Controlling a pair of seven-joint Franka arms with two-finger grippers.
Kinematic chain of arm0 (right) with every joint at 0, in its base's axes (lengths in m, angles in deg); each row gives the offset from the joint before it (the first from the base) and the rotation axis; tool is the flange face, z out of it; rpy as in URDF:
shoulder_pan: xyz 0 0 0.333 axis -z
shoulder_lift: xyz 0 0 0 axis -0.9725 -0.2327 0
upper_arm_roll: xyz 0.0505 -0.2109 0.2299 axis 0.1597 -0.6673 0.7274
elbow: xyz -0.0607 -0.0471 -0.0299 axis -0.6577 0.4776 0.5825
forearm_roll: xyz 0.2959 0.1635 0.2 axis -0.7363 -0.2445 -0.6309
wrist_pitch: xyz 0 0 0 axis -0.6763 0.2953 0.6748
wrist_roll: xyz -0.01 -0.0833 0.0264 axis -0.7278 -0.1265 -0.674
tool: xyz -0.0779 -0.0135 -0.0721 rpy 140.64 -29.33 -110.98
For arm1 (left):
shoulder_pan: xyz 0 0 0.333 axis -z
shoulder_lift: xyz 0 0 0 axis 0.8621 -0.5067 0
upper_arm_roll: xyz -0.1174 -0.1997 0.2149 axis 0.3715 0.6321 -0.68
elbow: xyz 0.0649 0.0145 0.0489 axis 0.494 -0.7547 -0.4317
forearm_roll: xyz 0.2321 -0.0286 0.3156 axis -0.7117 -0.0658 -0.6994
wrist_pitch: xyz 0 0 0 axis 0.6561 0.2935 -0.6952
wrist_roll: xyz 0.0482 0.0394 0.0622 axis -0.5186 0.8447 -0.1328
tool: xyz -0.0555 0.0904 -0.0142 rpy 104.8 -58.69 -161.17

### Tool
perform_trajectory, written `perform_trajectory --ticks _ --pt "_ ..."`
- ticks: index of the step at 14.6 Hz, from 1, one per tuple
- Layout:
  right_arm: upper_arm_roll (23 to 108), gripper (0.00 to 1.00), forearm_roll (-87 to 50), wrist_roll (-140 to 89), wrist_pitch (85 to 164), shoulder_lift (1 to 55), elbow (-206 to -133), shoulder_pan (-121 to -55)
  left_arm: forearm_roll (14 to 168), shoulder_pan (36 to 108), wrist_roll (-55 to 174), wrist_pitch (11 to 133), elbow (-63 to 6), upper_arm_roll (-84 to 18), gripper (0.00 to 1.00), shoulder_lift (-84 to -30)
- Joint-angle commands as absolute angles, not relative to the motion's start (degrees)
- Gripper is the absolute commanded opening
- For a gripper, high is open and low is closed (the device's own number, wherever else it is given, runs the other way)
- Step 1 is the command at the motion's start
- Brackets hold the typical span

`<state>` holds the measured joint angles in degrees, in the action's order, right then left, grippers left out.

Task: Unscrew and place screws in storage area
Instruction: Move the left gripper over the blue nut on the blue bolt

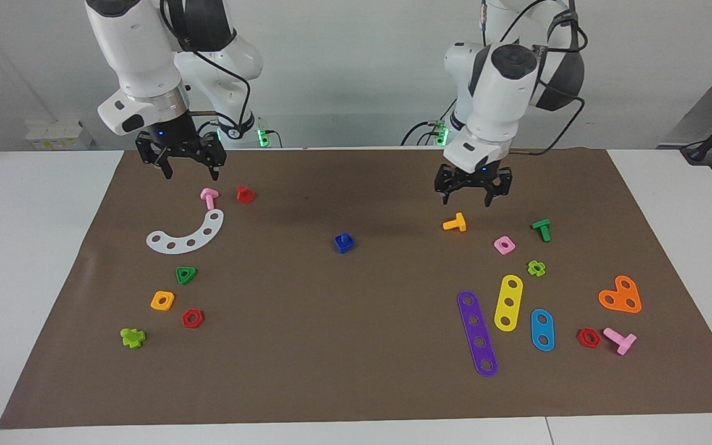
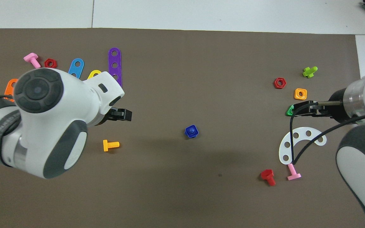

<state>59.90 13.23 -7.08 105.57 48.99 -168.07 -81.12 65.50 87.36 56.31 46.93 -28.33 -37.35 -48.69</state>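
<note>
- Facing view: the blue bolt (image 1: pixel 344 238) stands screwed into its blue nut (image 1: pixel 343 246) in the middle of the brown mat (image 1: pixel 356 371), untouched; the left gripper (image 1: pixel 473 196) hangs in the air with fingers spread and nothing between them, up over the mat just beside the orange bolt (image 1: pixel 455 223), toward the left arm's end from the blue bolt; the right gripper (image 1: pixel 186 171) hovers splayed and unladen above the pink bolt (image 1: pixel 209 197), well apart from the blue bolt, toward the right arm's end.
- Overhead view: the blue bolt (image 2: pixel 191 130) sits on the blue nut (image 2: pixel 191 134) mid-mat; the left gripper (image 2: pixel 126 114) pokes out from under its white wrist, with the orange bolt (image 2: pixel 110 145) near it, and I cannot tell its fingers' spread from here; the right gripper (image 2: pixel 301 109) covers part of the green triangular nut (image 2: pixel 289 111), above the white arc (image 2: pixel 296 142).
</note>
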Motion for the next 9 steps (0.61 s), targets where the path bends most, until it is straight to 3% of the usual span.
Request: perform_trajectory --ticks 1,5,9 --pt "60.12 0.99 12.22 -9.97 104.96 49.40 -167.63 -79.36 68.87 90.75 49.72 53.22 -29.27 -38.35 1.00 -50.93" --pt "60.12 0.99 12.65 -10.15 102.59 46.59 -161.84 -78.65 71.79 95.84 40.23 60.87 -31.82 -38.35 0.98 -52.25" --pt "60.12 0.99 12.30 -10.42 100.04 44.74 -157.87 -77.42 73.80 99.45 30.72 66.33 -29.46 -38.35 0.95 -59.62"
